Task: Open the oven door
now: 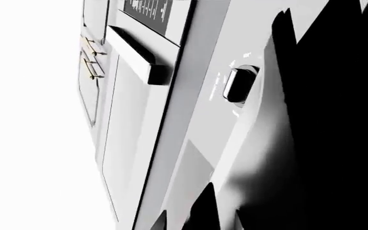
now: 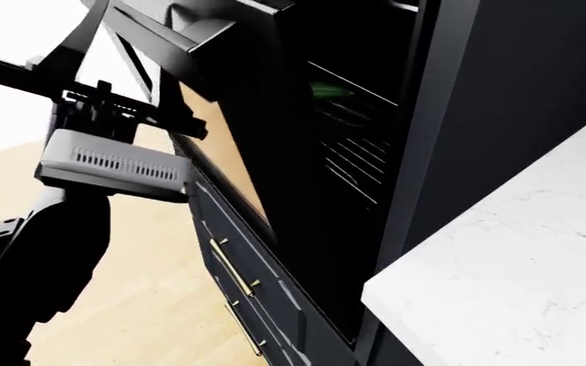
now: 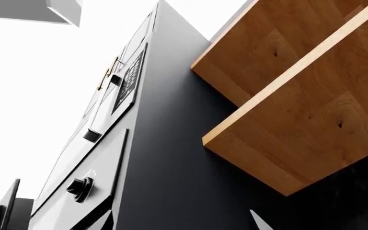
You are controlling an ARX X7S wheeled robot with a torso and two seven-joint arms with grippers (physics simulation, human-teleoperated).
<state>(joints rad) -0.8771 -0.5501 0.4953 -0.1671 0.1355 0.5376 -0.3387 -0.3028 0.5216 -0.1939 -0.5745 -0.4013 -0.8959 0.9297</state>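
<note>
Oven door point(image 2: 234, 145): glossy black flat panel with a reflective window showing a warm tan glint; tilted partly away from the oven body, leaving a wedge-shaped gap.
Handle point(image 2: 156, 34): dark straight bar along the door's upper edge.
Oven cavity point(image 2: 349, 145): dark, with thin wire racks visible through the gap.
Left gripper point(image 2: 120, 107): black fingers just beside the handle and door edge; whether they are spread or clamped cannot be told.
Right gripper: fingertips just in sight at the bottom edge of the right wrist view.
Drawer fronts point(image 2: 247, 305): navy panels with slim brass handles, below the door.
Countertop point(image 2: 517, 267): white marbled slab, its corner beside the oven.
Shelves point(image 3: 299, 91): wooden planks, smooth-grained, beside the dark cabinet side.
</note>
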